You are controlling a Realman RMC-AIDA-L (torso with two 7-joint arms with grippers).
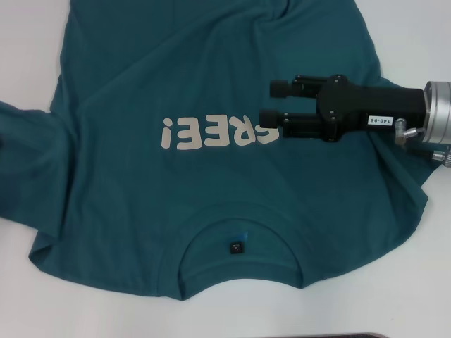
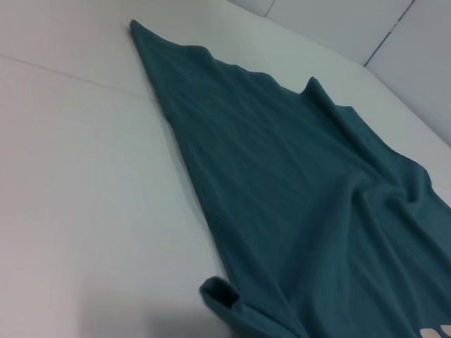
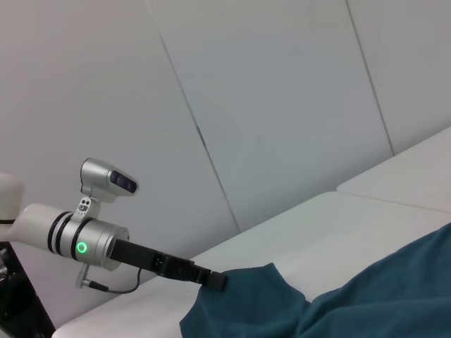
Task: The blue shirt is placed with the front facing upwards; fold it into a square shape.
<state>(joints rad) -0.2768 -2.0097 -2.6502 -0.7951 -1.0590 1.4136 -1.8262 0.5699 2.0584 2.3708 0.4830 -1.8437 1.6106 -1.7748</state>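
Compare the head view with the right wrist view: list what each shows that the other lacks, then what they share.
Only the head view shows the pale cream "FREE!" lettering, the round neck with its small black label and the right gripper, open above the chest.

Only the right wrist view shows the left gripper at a raised edge of the fabric, its silver wrist with a green light, and the grey panelled wall.

Both show the dark teal-blue cotton shirt spread on the white table.
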